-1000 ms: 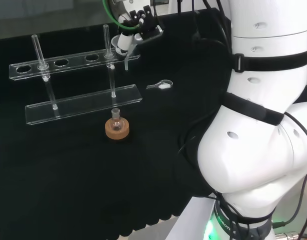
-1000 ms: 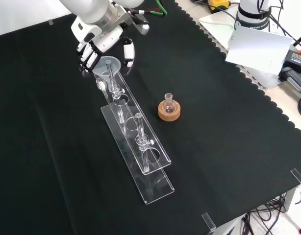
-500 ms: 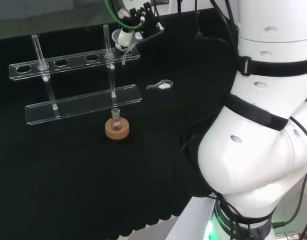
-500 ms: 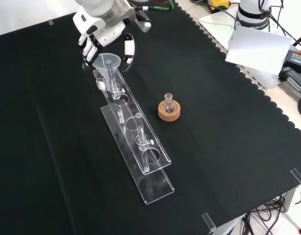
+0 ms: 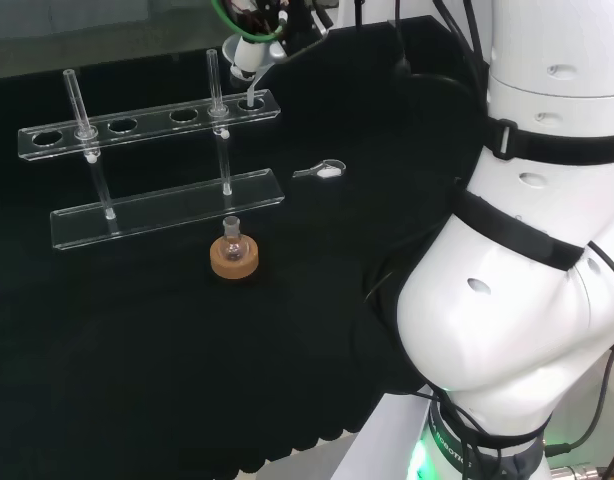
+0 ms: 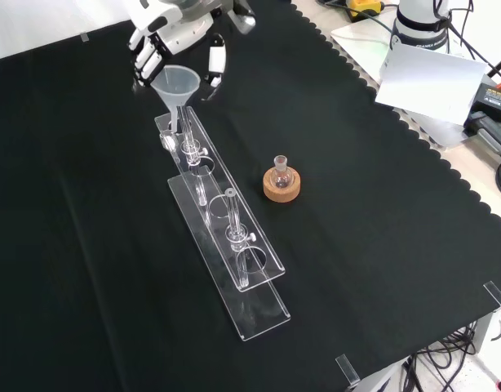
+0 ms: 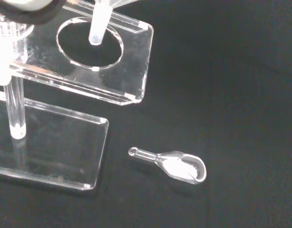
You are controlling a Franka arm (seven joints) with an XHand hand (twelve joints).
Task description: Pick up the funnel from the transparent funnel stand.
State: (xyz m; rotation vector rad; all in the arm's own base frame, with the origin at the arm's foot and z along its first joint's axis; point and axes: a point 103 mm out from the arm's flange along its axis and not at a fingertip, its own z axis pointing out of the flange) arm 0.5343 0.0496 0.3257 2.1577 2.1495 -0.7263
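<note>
A clear funnel (image 6: 174, 82) hangs above the end hole of the transparent funnel stand (image 6: 226, 214), and the hand (image 6: 179, 28) is shut on its cone from above, fingers on one side and thumb (image 6: 215, 65) on the other. In the head view the funnel (image 5: 247, 55) sits at the top, over the right end of the stand's upper shelf (image 5: 147, 122). In the wrist view the funnel's stem (image 7: 99, 23) ends just over the round hole in the shelf (image 7: 129, 71). The other holes of the stand hold nothing.
A small round flask on a cork ring (image 5: 233, 256) stands in front of the stand in the head view, to the right of it in the front view (image 6: 281, 183). A clear scoop (image 7: 178, 166) lies on the cloth beside the stand's end (image 5: 323, 171). The arm's white links (image 5: 532, 260) fill the head view's right.
The hand has risen with the funnel. The stem has come up out of the end hole and the cone now stands well above the shelf.
</note>
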